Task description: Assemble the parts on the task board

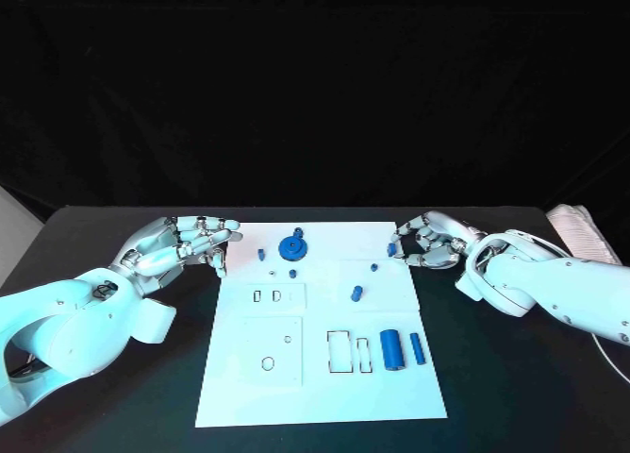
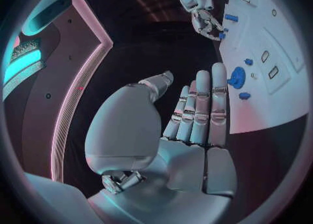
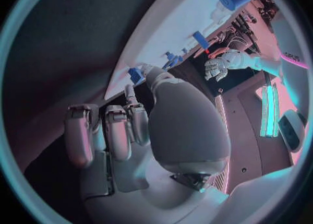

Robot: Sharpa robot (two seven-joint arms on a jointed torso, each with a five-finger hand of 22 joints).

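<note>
Left hand (image 1: 189, 243): we see fingers straight, holding nothing, beside task board (image 1: 315, 377).
Right hand (image 1: 431, 241): we see it about to pinch small blue part (image 1: 394, 248).

The left arm (image 1: 71, 316) comes in low from the near left, bent at the elbow, its forearm angling up toward the middle. The left hand (image 1: 186, 243) hovers at the end of it, fingers (image 2: 202, 104) stretched out side by side and nearly straight, thumb (image 2: 156, 84) set apart from them, nothing in its grasp. The right arm (image 1: 567, 288) reaches in from the right at a shallower slant. The right hand (image 1: 431, 241) is curled inward, its fingers (image 3: 107, 130) bent toward the palm and the thumb (image 3: 146, 75) pressed forward; a small blue part (image 3: 135, 74) sits, not yet gripped, by the thumb's tip
</note>
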